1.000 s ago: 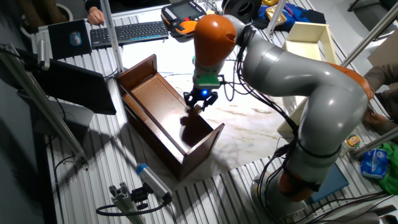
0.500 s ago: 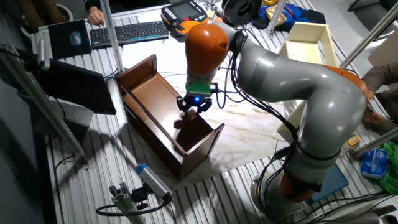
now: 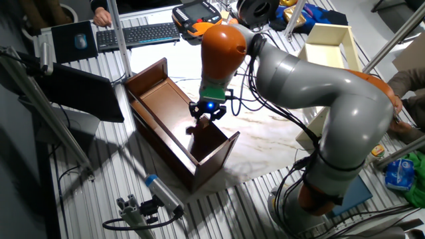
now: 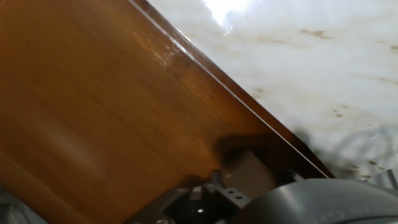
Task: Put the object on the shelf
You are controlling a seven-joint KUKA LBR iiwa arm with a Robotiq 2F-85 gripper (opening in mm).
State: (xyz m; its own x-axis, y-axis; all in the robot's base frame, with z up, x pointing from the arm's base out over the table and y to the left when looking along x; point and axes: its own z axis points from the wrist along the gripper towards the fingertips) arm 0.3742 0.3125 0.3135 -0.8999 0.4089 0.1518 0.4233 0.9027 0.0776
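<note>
Now end effector (image 3: pixel 204 117) pinching object (image 4: pixel 249 173) above shelf (image 3: pixel 159 106).

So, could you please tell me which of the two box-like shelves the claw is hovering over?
The long dark brown glossy wooden shelf, left of centre; the claw hangs over its right half. The cream-white box shelf stands farther back right.

Tiny tan cube (image 4: pixel 250 173) over glossy dark brown shelf (image 3: pixel 174 126), between gripper (image 3: pixel 205 119) fingers.

You see the gripper (image 3: pixel 206 117) hanging over the dark shelf (image 3: pixel 174 119), which lies toward the worktop's left edge; the cream box (image 3: pixel 325 40) sits at its far-right corner.
</note>
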